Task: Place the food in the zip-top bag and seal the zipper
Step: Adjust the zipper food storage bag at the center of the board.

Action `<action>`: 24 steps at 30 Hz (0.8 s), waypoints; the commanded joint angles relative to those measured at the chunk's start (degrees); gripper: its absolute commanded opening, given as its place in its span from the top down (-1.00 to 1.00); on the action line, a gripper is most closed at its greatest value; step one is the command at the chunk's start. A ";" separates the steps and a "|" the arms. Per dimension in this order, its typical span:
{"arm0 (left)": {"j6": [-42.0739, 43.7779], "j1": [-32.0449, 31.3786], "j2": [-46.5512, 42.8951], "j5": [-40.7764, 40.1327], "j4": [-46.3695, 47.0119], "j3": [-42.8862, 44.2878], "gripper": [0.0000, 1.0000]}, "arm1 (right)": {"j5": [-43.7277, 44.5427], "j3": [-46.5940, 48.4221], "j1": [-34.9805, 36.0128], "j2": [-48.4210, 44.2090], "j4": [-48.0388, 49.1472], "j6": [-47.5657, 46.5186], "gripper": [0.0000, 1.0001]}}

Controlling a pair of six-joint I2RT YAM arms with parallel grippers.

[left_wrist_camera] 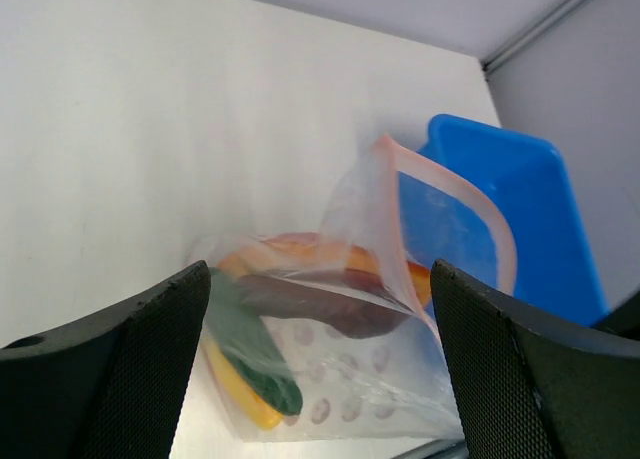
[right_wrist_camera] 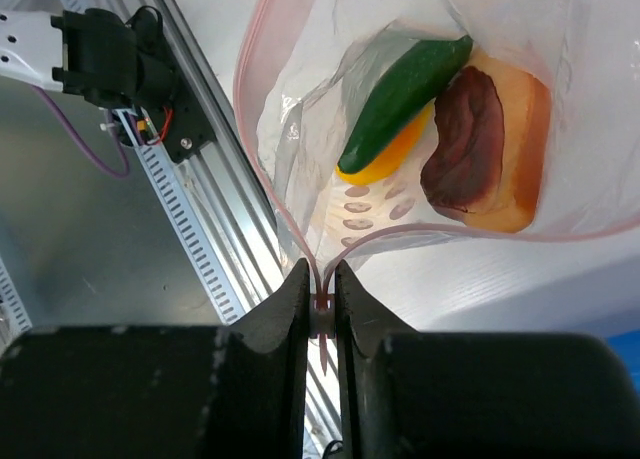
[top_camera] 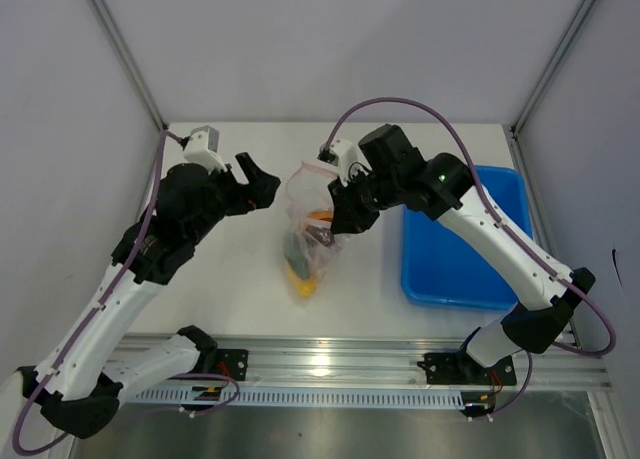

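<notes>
White bench [top_camera: 230, 269] boxed in by pale grey walls [top_camera: 300, 49], with a metal rail [top_camera: 330, 364] along the near edge. Toward the right side, a blue tray [top_camera: 460, 269].

Just left of the tray, apart from it in the top view: the clear bag [top_camera: 310, 194] with pink dots. Hoisted by its mouth, bottom resting on the bench nearer the rail. Long axis running from the raised mouth on the far side down to the bottom on the near side. Mouth gaping, pink zipper [right_wrist_camera: 240, 89] unsealed and bowed into a loop.

Between tray and bag: the right end effector [right_wrist_camera: 322, 304], pressed together on the zipper at one corner of the mouth, pinching the two strips where they meet.

Below that pinch, inside the bag, all three foods:
- Green cucumber [right_wrist_camera: 400, 94] lying slantwise in the right wrist view, one end toward the pinch, the other away from it.
- Yellow-orange piece [right_wrist_camera: 390, 159] tucked under the cucumber's nearer end.
- Red-brown piece [right_wrist_camera: 460, 144] alongside, long axis also running toward the pinch, with pale orange showing behind it.

On the bag's side away from the tray: the left end effector [top_camera: 262, 182], spread wide and holding nothing. Near the bag but apart from it in the top view. Aimed toward the tray, with the bag's side straight ahead between the fingers in the left wrist view.
</notes>
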 commanded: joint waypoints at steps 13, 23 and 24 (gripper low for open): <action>10.14 4.10 15.01 17.88 -4.05 16.26 -0.41 | 5.78 2.37 4.06 -0.71 -1.39 -2.19 1.00; 10.58 3.92 23.18 24.41 -7.38 20.75 -0.26 | 6.13 2.46 4.15 -0.89 -1.31 -1.93 1.00; 11.02 3.84 25.10 23.89 -8.36 21.28 -0.26 | 6.13 2.54 4.24 -0.71 -1.22 -1.84 1.00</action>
